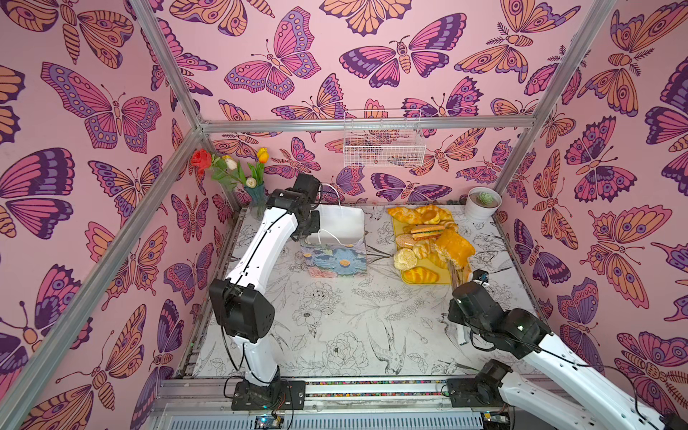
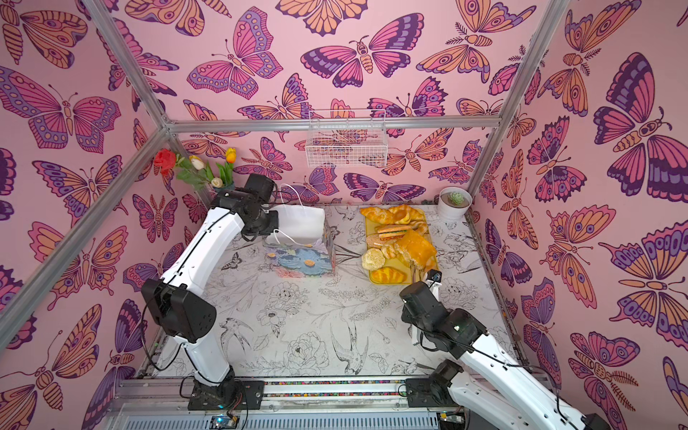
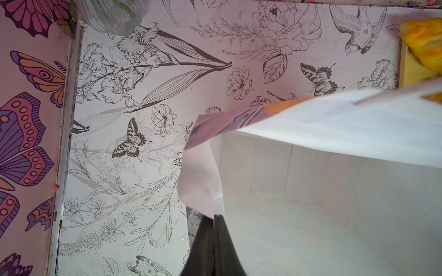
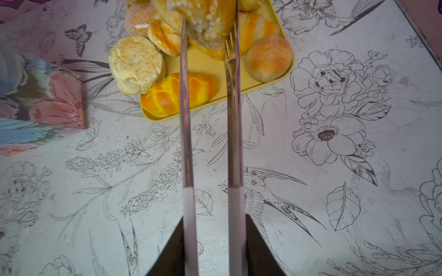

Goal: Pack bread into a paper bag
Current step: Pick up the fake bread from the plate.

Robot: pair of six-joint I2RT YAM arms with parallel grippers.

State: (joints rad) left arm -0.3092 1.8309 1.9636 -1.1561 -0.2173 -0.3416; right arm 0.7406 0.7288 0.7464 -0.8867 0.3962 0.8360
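The paper bag (image 1: 337, 242) (image 2: 303, 242) stands open at the back left of the table, white inside (image 3: 311, 191) with blue flowers outside. My left gripper (image 1: 316, 223) (image 3: 216, 216) is shut on its rim. A yellow tray (image 1: 428, 281) (image 4: 167, 118) holds the bread: a striped loaf (image 1: 420, 274) (image 4: 174, 94), a seeded roll (image 1: 405, 258) (image 4: 136, 64), a sandwich (image 1: 428, 230). My right gripper (image 1: 461, 288) (image 4: 212, 222) is shut on metal tongs (image 4: 185, 119). The tongs' blades pinch a large yellow pastry (image 1: 452, 247) (image 4: 208, 21) above the tray.
A glass vase of flowers (image 1: 257, 197) stands in the back left corner, close behind the left arm. A white pot with a succulent (image 1: 483, 203) sits at the back right beside the tray. A white wire basket (image 1: 383, 143) hangs on the back wall.
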